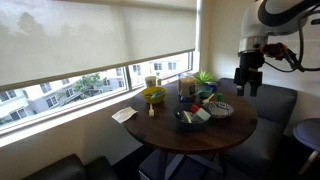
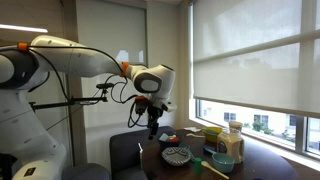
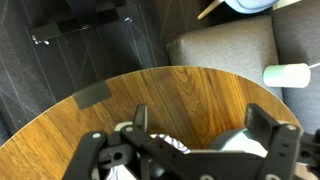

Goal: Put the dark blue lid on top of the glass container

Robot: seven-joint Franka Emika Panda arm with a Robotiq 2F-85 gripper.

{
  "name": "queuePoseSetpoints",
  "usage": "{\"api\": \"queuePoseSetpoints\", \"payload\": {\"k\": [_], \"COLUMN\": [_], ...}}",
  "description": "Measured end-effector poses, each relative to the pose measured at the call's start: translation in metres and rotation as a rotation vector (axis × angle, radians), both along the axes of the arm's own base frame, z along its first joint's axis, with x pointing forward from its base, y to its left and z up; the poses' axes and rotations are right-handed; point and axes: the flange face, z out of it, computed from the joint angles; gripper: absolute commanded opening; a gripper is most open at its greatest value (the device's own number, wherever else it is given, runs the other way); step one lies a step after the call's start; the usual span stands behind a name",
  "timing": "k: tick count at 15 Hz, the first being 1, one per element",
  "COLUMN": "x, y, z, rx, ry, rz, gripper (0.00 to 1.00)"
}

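Wrist view: pincer (image 3: pixel 197 115) is wide open, fingers (image 3: pixel 140 118) well apart, nothing between them. Below it is the round wooden table (image 3: pixel 150 90), with a grey chair cushion (image 3: pixel 220 50) past the table's edge. A pale cylinder (image 3: pixel 290 75) sits at the right edge of frame, off the table. Something pale with dark stripes shows behind the pincer links; can't tell what it is.

In both exterior views the pincer (image 1: pixel 247 88) (image 2: pixel 152 128) hangs in the air pointing down, clear of everything on the table and holding nothing. In an exterior view it is near the table's edge, on the side away from the white napkin (image 1: pixel 124 115) and above the dark chair (image 1: pixel 272 105).

Glass container (image 1: pixel 185 88): upright on the table (image 1: pixel 165 132), dark brownish, on the window side, between the yellow-green bowl (image 1: pixel 152 96) and the green plant (image 1: pixel 205 77). It is well apart from the pincer.

Dark blue lid: too small to pick out for certain. A small blue item (image 1: pixel 206 97) lies just beside the glass container on the pincer side; can't tell whether that is the lid or a brighter blue piece.

Also on the table:
- tan cup (image 1: pixel 152 81) behind the yellow-green bowl
- wooden spoon (image 1: pixel 152 110) in front of that bowl
- dark bowl (image 1: pixel 192 118) toward the near edge
- plate (image 1: pixel 221 110) beside the dark bowl, on the pincer side
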Motion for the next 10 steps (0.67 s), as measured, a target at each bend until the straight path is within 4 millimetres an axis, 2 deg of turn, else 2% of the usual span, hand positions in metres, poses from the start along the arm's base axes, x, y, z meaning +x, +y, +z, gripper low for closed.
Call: {"api": "queuePoseSetpoints", "payload": {"k": [8,10], "x": [0.0001,0.0034], "y": [-0.0004,-0.0097], "z": [0.0,0.0013], "rx": [-0.001,-0.024], "ry": [-0.001,-0.02], "rz": [-0.001,-0.056], "gripper": [1.0,1.0]}}
